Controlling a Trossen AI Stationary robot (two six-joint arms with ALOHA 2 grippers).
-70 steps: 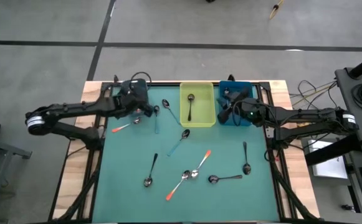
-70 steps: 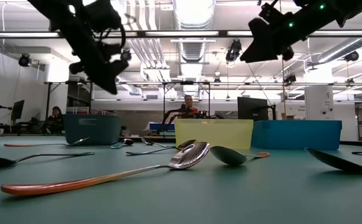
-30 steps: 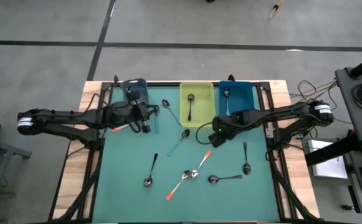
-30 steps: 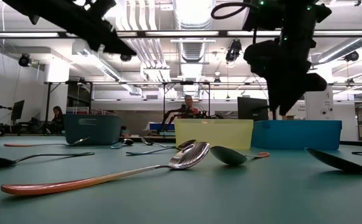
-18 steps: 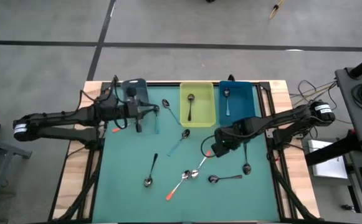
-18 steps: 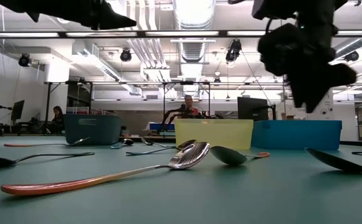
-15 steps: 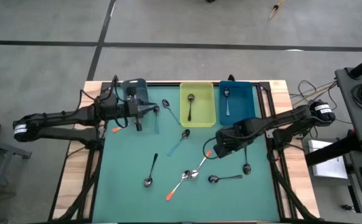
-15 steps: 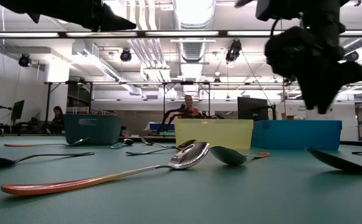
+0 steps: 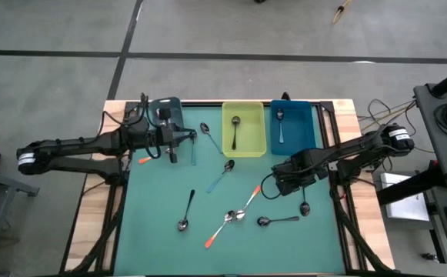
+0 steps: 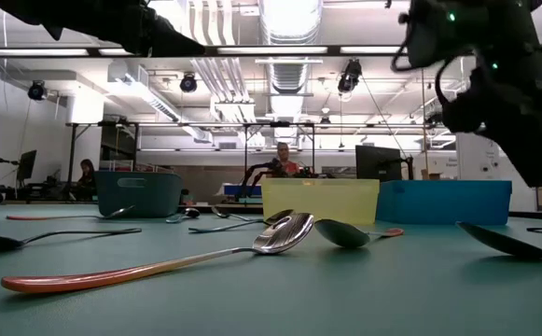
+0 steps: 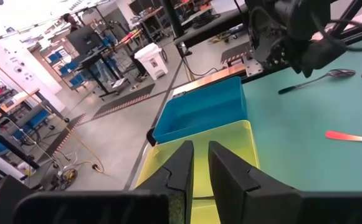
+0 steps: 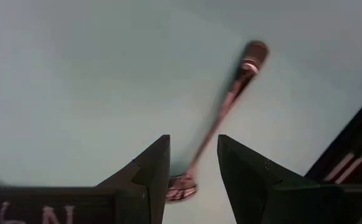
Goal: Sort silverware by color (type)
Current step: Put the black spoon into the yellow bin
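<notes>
Silverware lies scattered on the green mat (image 9: pixel 208 246): orange-handled spoons (image 9: pixel 248 201), dark-handled ones (image 9: pixel 186 209) and pale blue ones (image 9: pixel 221 177). My right gripper (image 9: pixel 279 185) hangs open, pointing down over the mat. The bowl (image 12: pixel 182 186) of a dark-handled spoon (image 12: pixel 230 93) shows between its fingers, below them and untouched. My left gripper (image 11: pixel 199 163) is raised near the grey-blue bin (image 9: pixel 164 108). Its fingers are shut to a narrow slit with nothing between them.
Three bins stand along the far edge: grey-blue, yellow (image 9: pixel 244 129) with a dark spoon inside, and blue (image 9: pixel 292 123) with a pale spoon. An orange spoon (image 9: pixel 148 159) and a pale blue one (image 9: pixel 192 148) lie by my left arm. A person sits far behind the table (image 10: pixel 281 159).
My right gripper has travelled from beside the yellow bin toward the table's near right, come lower, and tipped over to point straight down; its fingers stayed open. My left gripper has risen a little and swung slightly toward the near edge.
</notes>
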